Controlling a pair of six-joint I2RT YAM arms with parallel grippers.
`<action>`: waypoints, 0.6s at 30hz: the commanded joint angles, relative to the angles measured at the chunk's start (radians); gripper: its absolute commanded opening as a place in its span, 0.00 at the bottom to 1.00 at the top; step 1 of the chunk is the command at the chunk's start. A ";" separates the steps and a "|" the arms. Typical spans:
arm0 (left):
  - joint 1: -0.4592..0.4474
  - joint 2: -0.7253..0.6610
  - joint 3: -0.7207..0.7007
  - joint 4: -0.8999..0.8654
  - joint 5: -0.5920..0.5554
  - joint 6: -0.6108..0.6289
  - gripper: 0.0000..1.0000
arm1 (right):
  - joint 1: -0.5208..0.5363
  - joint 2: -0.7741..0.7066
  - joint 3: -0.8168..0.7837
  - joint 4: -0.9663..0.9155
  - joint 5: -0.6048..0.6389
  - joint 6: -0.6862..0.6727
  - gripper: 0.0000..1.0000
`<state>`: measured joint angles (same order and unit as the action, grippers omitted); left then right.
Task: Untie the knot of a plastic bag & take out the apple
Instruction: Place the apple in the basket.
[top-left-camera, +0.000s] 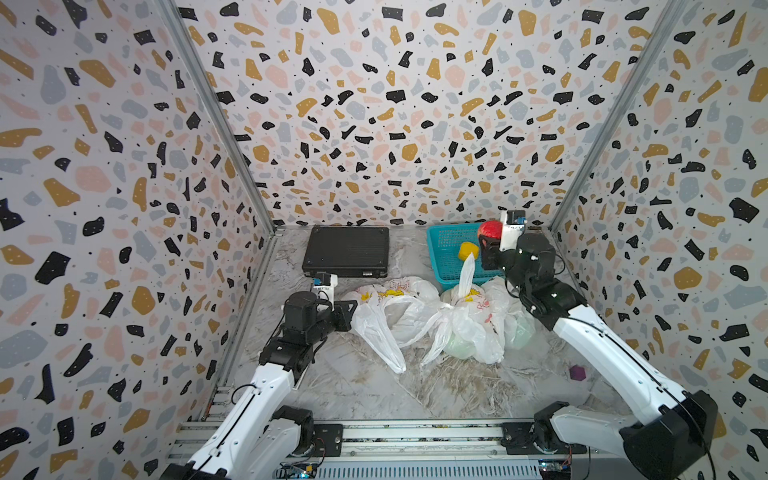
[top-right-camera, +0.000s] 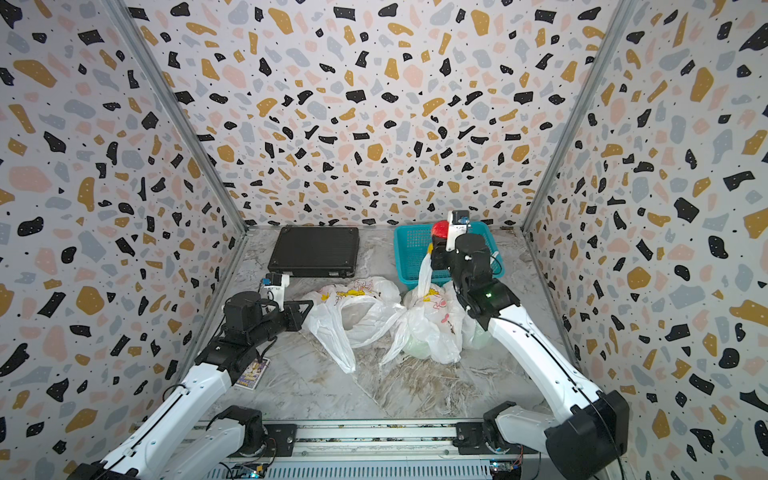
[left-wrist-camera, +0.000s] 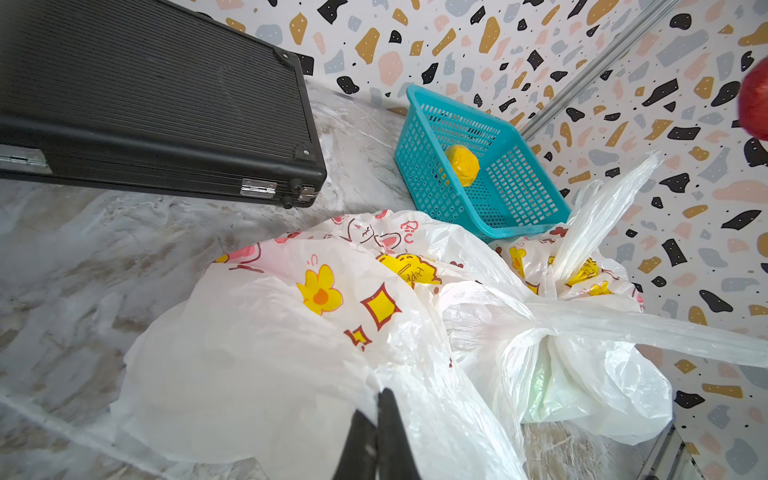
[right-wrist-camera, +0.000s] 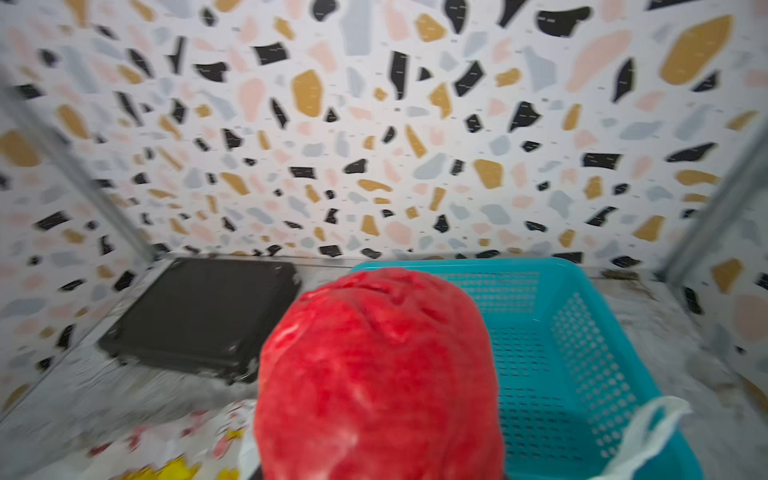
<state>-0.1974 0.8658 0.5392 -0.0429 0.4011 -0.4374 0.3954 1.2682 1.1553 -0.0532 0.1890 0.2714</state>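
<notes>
Right gripper (top-left-camera: 487, 240) has the apple (top-left-camera: 491, 229) clamped, up over the basket (top-left-camera: 449, 253) just ahead of it. It looks gripped low, so a quick swing could roll it out. Left gripper (top-left-camera: 347, 311) is pinched shut at the bag (top-left-camera: 399, 324) edge. A handle (top-left-camera: 467, 274) sticking up right under the apple could snag on the way down.

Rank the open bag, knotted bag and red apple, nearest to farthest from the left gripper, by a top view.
1. The open bag: pinched in the left gripper.
2. The knotted bag: mid-table, farther right.
3. The red apple: in the right gripper at the far teal basket.
</notes>
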 joint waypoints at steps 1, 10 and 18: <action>0.005 -0.007 0.011 0.028 0.010 0.012 0.00 | -0.090 0.141 0.111 -0.110 -0.073 0.065 0.02; 0.004 -0.008 0.024 0.066 0.058 -0.035 0.00 | -0.224 0.639 0.433 -0.249 -0.247 0.052 0.25; 0.005 -0.020 0.180 -0.100 0.046 -0.040 0.00 | -0.234 0.620 0.471 -0.349 -0.251 -0.001 0.94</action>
<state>-0.1974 0.8639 0.6563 -0.1135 0.4393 -0.4732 0.1570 2.0235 1.6093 -0.3614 -0.0517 0.2955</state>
